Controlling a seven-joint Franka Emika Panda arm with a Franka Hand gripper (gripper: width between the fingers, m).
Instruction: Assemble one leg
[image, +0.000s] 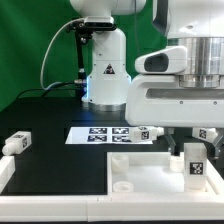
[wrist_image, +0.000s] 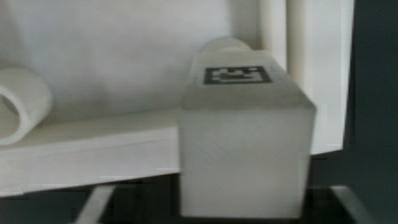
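A leg (image: 196, 166), a short white block with a black-and-white tag on its face, stands upright in the white tray-like part (image: 150, 178) near its corner at the exterior view's right. In the wrist view this leg (wrist_image: 246, 130) fills the middle. My gripper (image: 193, 148) hangs right over it. In the wrist view my gripper (wrist_image: 222, 205) straddles the leg, with a dark gap between each finger and the leg's sides. The jaws stand open. The fingers (wrist_image: 96, 200) touch nothing.
Another leg (image: 17, 142) lies on the black table at the exterior view's left. Two more legs (image: 150, 131) (image: 207, 133) lie behind the tray. The marker board (image: 100, 133) lies at the middle back. The tray has a round socket (image: 122, 185), which also shows in the wrist view (wrist_image: 18, 100).
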